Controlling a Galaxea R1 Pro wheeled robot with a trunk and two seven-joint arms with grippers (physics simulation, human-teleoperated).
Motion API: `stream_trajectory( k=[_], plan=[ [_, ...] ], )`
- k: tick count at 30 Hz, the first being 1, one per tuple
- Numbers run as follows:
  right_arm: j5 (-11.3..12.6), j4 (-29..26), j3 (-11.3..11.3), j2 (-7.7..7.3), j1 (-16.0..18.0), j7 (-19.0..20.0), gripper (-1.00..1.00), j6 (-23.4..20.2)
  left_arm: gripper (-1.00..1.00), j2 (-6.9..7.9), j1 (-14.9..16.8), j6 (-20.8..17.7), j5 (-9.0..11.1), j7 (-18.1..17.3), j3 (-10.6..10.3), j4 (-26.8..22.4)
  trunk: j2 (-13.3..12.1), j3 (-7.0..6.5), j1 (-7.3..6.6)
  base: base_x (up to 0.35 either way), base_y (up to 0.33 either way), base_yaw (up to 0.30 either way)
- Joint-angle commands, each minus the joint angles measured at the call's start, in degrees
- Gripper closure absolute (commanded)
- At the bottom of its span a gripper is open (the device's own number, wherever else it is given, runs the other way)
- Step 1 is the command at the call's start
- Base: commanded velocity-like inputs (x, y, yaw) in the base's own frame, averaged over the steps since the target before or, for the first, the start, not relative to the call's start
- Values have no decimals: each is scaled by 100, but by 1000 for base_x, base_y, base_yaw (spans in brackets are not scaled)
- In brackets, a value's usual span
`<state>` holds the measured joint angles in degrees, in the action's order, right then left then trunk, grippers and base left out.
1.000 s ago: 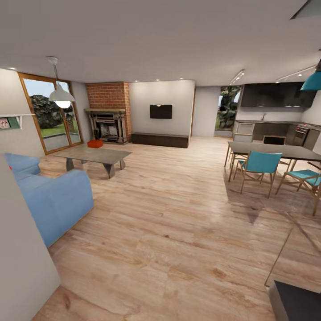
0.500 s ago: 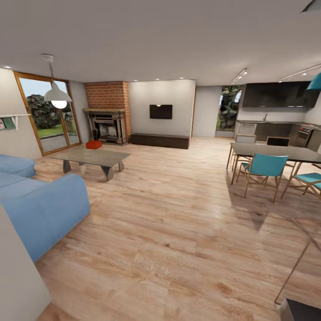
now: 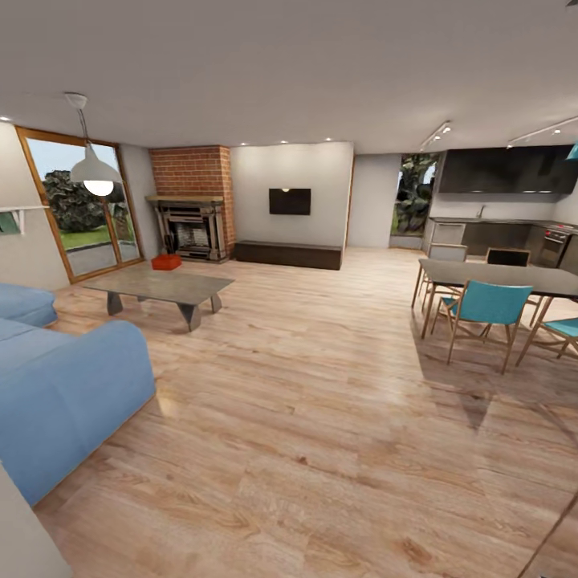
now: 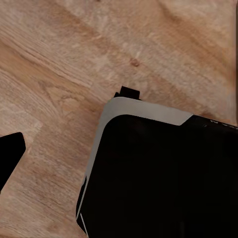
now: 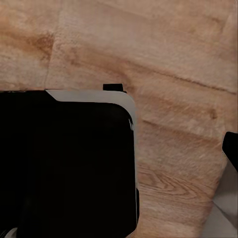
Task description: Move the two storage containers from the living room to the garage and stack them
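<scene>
An orange-red storage container (image 3: pixel 166 262) sits on the light wood-plank floor of the living room, far off at the left, just in front of the red brick fireplace (image 3: pixel 191 201) and behind the low coffee table (image 3: pixel 159 286). A long low dark bench (image 3: pixel 287 254) runs along the white back wall. The left wrist view looks down at the plank floor and my black, grey-edged base (image 4: pixel 158 173), with one dark fingertip (image 4: pixel 10 154) at the picture's edge. In the right wrist view the base (image 5: pixel 64 158) and a dark fingertip (image 5: pixel 231 148) show the same way. Nothing is held.
A blue sofa (image 3: pixel 56 385) stands close at the left. A dining table (image 3: pixel 502 277) with teal chairs (image 3: pixel 486 309) is at the right, with a kitchen counter (image 3: pixel 490 233) behind it. A wide stretch of plank floor (image 3: pixel 305 385) leads toward the fireplace.
The whole head view has shifted: the near wall corner at the left has almost slid out, and the sofa and dining chairs sit closer. The camera moved; the room's things stayed put.
</scene>
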<state>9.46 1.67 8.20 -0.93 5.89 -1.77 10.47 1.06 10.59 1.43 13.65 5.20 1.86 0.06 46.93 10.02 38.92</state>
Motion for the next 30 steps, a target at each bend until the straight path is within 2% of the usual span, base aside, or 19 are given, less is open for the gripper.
stream_trajectory(
  k=[1, 26, 30],
  plan=[
    [56, 18, 49, 1, 8, -4, -100, 34, -100, -1, 4, 15, 15, 8, 16, 3, 6, 8, 4, 324, 0, 0],
    [64, 18, 42, 0, 8, -7, -100, 37, -100, -1, 4, 15, 15, 8, 16, 3, 6, 8, 4, 324, 0, 0],
    [64, 18, 41, 4, 8, -13, -100, 28, -100, -1, 4, 15, 15, 8, 16, 3, 6, 8, 4, 324, 0, -105]
  ],
)
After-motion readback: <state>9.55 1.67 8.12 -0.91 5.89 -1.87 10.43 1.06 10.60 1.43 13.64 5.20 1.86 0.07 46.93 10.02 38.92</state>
